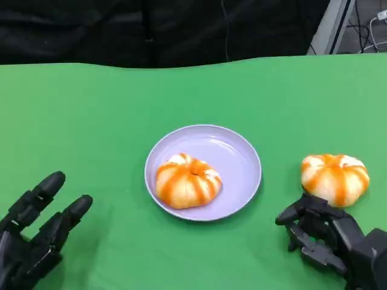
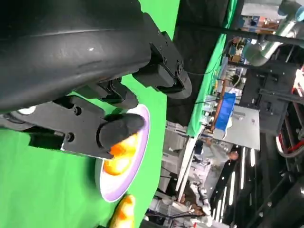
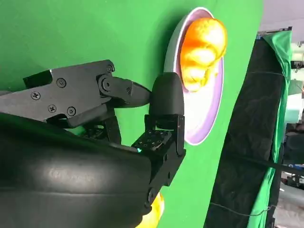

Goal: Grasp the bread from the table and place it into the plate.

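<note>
I have one bread (image 1: 188, 180) sitting in the plate (image 1: 239, 158) already, so my right hand (image 1: 329, 237) hovers empty with fingers closed just beside the second bread (image 1: 335, 177), while my left hand (image 1: 35, 233) is wide open and moving

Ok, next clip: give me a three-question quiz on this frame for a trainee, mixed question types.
1. True or false: the plate already holds a bread.
2. Multiple choice: the second bread lies A) on the plate, B) on the green table right of the plate, C) in the left hand.
3. Short answer: which hand is nearest the second bread, and does it hold it?

Key
1. True.
2. B.
3. The right hand; it sits just in front of the second bread, with nothing visibly held.
</note>
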### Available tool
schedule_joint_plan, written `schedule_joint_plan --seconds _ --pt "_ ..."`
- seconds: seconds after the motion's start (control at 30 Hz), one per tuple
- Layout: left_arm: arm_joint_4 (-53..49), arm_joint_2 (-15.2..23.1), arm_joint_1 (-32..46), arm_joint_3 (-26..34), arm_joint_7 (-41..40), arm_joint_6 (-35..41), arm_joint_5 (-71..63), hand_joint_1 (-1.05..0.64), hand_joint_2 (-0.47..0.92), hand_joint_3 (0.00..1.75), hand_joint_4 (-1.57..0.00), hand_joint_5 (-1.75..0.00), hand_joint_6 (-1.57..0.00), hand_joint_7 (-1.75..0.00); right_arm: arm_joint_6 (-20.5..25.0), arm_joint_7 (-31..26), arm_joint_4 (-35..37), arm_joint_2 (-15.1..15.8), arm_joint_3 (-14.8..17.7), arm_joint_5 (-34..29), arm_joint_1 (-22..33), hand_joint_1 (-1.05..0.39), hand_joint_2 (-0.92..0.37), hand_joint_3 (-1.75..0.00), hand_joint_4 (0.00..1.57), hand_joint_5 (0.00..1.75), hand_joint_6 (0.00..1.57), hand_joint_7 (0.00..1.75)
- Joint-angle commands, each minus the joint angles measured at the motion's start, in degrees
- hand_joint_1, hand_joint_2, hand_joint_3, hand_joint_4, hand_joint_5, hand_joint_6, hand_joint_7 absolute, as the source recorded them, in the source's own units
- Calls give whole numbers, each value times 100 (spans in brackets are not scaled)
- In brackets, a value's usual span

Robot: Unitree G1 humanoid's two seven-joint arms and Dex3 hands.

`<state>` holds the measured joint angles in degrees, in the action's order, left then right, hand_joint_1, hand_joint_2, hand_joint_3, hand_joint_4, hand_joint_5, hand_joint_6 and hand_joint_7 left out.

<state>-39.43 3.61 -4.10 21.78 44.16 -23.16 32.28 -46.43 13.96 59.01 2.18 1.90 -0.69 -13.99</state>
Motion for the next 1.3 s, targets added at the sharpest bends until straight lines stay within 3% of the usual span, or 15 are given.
schedule_joint_plan --seconds 0.03,0.33,0.43,0.57,0.6,0.63,0.7,0.73,0.93,1.3 --pt "-120 26 -68 110 -110 -139 -65 20 81 90 -74 -1 -63 0 -3 26 101 115 71 66 4 -25 -92 -49 61 175 68 121" --pt "-267 -96 -151 166 -545 -623 -307 21 75 95 -82 -2 -74 -3 9 40 116 121 66 79 -15 -25 -92 -50 61 175 68 121" --pt "-252 -168 -164 147 -963 -877 -534 18 73 91 -112 -13 -95 -7 23 22 127 123 67 72 -20 -26 -92 -49 60 175 68 121" --pt "-357 -157 -206 109 -1188 -1177 -742 16 72 90 -123 -20 -106 -8 39 15 115 118 67 75 -15 -26 -92 -49 60 175 68 121" --pt "-455 -132 -243 104 -1227 -1332 -823 11 66 106 -116 -90 -115 -56 48 7 109 116 66 72 -13 -26 -92 -49 60 175 68 121" --pt "-540 -112 -276 107 -1234 -1438 -864 9 63 113 -107 -125 -108 -93 49 -4 109 118 63 64 -12 -26 -92 -48 60 175 68 121" --pt "-614 -98 -301 110 -1259 -1532 -900 7 59 121 -97 -158 -96 -132 38 -34 97 127 48 31 -8 -25 -92 -48 60 175 68 121" --pt "-637 -96 -308 111 -1300 -1558 -925 7 58 122 -96 -163 -94 -139 34 -21 100 125 51 42 -11 -25 -92 -48 60 175 68 121" --pt "-697 -108 -325 86 -1399 -1675 -1006 7 53 128 -92 -174 -88 -152 36 62 121 112 71 105 -24 -25 -92 -49 61 175 68 121" --pt "-818 -68 -339 70 -1401 -1906 -1048 7 54 126 -91 -174 -87 -152 35 74 80 119 83 119 12 -26 -92 -49 60 175 67 122"
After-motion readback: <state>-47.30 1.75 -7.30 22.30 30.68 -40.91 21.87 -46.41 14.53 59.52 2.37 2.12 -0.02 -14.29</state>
